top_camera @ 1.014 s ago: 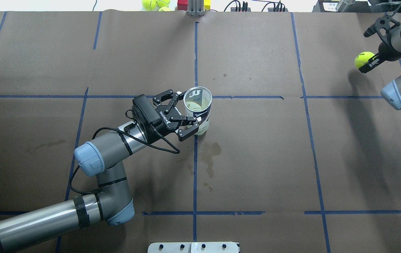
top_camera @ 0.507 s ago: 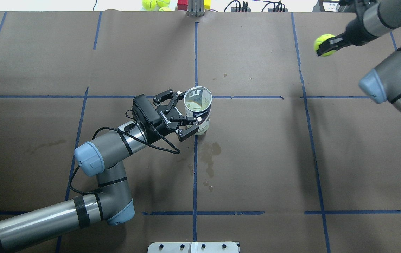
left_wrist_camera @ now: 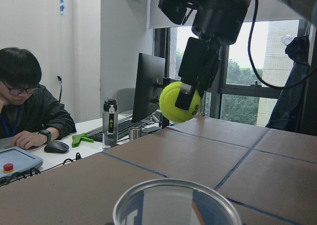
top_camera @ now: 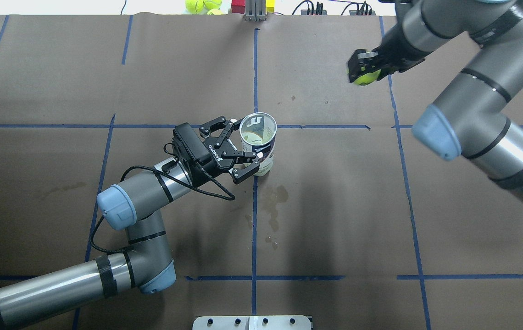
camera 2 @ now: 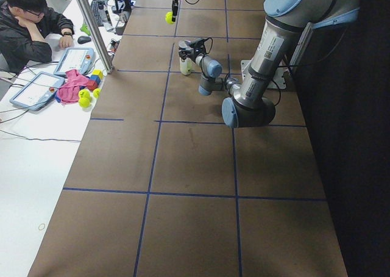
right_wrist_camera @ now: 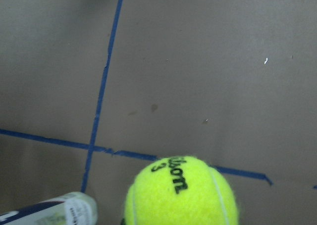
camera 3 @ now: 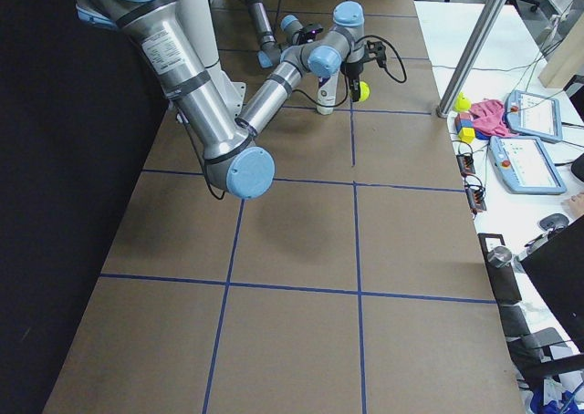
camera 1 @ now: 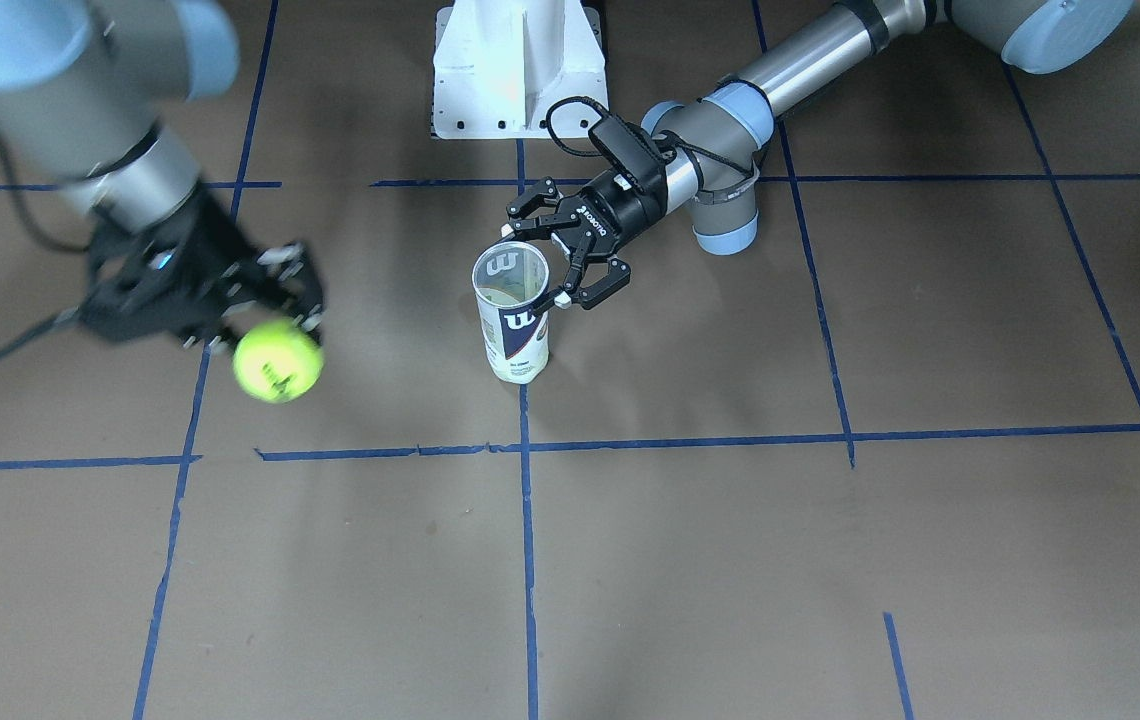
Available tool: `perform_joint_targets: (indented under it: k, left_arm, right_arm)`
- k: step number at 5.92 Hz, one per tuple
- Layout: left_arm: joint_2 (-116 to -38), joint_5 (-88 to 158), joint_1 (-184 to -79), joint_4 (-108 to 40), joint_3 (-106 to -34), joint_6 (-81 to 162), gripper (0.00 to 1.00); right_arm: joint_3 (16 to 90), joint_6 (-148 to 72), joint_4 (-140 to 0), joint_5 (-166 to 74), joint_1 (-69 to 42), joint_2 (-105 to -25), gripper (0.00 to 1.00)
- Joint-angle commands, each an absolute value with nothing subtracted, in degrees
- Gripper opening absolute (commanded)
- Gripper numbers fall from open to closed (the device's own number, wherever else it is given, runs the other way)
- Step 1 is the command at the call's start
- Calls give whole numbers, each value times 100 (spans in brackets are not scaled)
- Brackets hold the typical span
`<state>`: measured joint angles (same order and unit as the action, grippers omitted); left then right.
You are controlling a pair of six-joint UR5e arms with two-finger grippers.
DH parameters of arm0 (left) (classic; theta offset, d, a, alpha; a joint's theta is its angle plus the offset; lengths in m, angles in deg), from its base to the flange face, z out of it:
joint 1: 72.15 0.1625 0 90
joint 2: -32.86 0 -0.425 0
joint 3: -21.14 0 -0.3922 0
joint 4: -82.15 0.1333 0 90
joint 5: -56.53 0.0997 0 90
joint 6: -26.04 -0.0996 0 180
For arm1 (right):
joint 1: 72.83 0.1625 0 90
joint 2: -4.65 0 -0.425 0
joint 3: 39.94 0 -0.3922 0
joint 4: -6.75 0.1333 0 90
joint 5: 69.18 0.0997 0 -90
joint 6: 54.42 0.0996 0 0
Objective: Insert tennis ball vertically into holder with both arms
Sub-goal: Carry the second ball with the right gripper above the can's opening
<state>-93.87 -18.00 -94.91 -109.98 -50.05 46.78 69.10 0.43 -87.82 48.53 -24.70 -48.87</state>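
Two grips: left fingers (top_camera: 244, 173) clamp the clear cylindrical holder (top_camera: 266, 158), right fingers (left_wrist_camera: 195, 66) pinch a fuzzy ball (left_wrist_camera: 171, 103).

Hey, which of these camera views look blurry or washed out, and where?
Exterior front-facing: the right gripper and tennis ball are motion-smeared, while the holder is crisp. Left wrist view: the holder's rim is out of focus at the bottom; the windows glare bright. Right wrist view: the holder is blurred, bottom-left.
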Motion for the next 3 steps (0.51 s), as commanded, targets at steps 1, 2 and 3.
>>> perform_joint_targets:
  k: [1,2,3]
  left_arm:
    - [-9387,-1800,-9491,-10998,-5005,4678,81]
    - [-9387,-1809,-9491,-10998,-5005,4687,81]
    - [-9387,-1809,-9491,-10998,-5005,4687,81]
  right_arm:
    - [7142,927,-9754,3969,-3420,-4030,12]
    - [7080,991,-9766,3850,-3572,-3887,11]
    - [6819,1000,-9775,3745,-3661,-3659,12]
